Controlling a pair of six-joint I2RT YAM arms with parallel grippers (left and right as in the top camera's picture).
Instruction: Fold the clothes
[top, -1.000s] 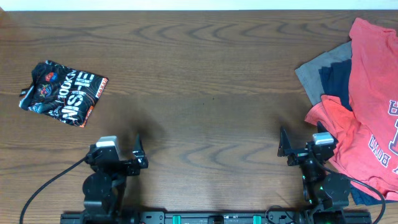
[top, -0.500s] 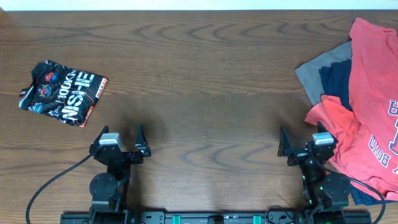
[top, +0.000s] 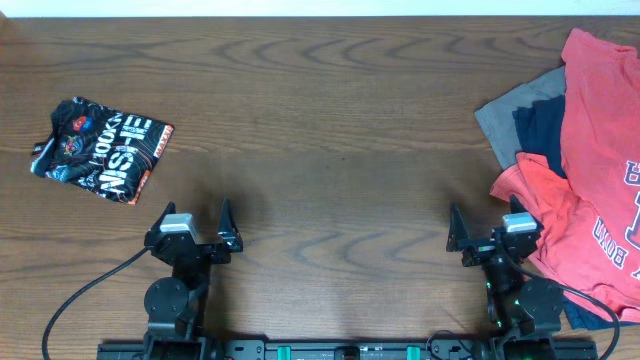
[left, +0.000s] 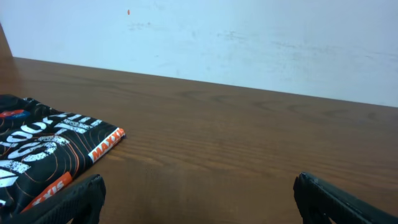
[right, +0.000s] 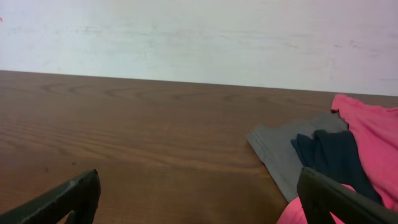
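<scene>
While black orange-lined jersey (top: 100, 150) lies folded upper left on wooden desk (top: 330, 100), heap of red, grey, navy garments (top: 600, 120) right side unfolded; both jaws wide open, empty.

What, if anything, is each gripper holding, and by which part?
Nothing: the left gripper and right gripper are open and empty, apart from the black jersey and red T-shirts.

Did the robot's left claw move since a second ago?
Yes. The left gripper shifted slightly forward, closer to the folded black jersey with orange lines, which stayed put.
</scene>
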